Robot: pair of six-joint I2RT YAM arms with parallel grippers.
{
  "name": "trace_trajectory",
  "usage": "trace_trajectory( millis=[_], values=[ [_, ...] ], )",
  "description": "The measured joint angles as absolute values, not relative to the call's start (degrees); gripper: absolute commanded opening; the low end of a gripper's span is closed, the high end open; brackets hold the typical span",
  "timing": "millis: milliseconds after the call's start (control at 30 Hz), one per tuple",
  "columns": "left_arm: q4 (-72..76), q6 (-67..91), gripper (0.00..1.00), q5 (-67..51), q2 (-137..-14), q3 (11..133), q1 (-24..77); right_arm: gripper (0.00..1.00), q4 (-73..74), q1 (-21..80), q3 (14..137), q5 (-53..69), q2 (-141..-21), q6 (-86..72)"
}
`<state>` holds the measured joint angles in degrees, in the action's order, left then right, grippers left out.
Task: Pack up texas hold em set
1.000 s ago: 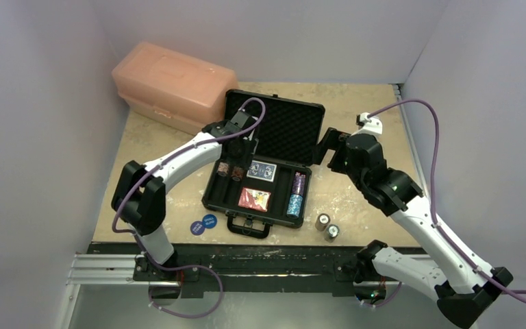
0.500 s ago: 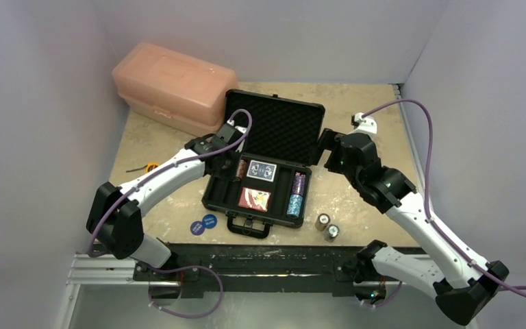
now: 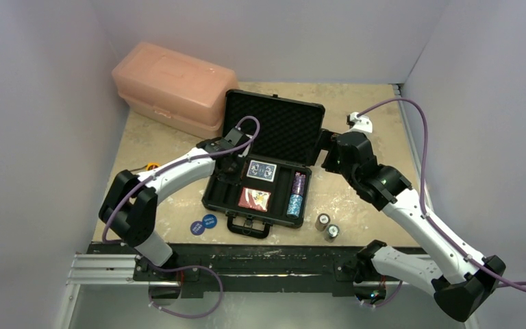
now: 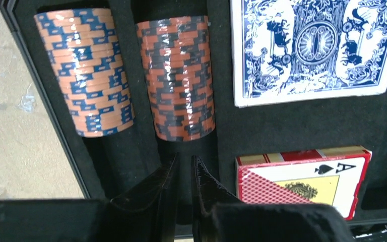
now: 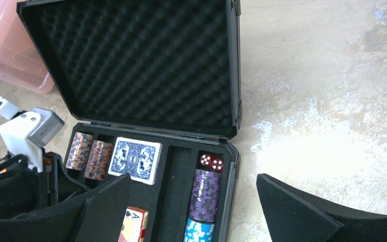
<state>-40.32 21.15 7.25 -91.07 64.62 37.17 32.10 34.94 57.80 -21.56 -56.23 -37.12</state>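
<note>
Left claw (image 4: 184, 160), pinched together and empty, hangs just short of chips (image 4: 180, 78) bedded in foam (image 4: 232, 131) (snug against rolling); right claw (image 5: 192, 177) gapes wide.

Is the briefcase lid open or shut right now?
Open. The lid stands raised at the back, egg-crate foam exposed; the blue deck and purple chip stack lie uncovered in their slots.

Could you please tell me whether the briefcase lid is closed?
No, the briefcase lid stands wide open, its padded inside in full view.
</note>
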Motion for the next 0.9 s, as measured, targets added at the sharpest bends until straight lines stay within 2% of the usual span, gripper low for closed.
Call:
trace_trajectory(
  millis=[667, 900],
  values=[
    [-40.97, 17.15, 0.12, 6.76, -97.71, 70.89, 35.77, 0.99, 32.67, 34.94, 57.82, -21.58, -56.23, -37.19],
    [-41.45, 16.78, 0.22, 6.09, -97.97, 71.31, 35.66, 0.99, 33.01, 34.94, 57.82, -21.58, -56.23, -37.82]
  ],
)
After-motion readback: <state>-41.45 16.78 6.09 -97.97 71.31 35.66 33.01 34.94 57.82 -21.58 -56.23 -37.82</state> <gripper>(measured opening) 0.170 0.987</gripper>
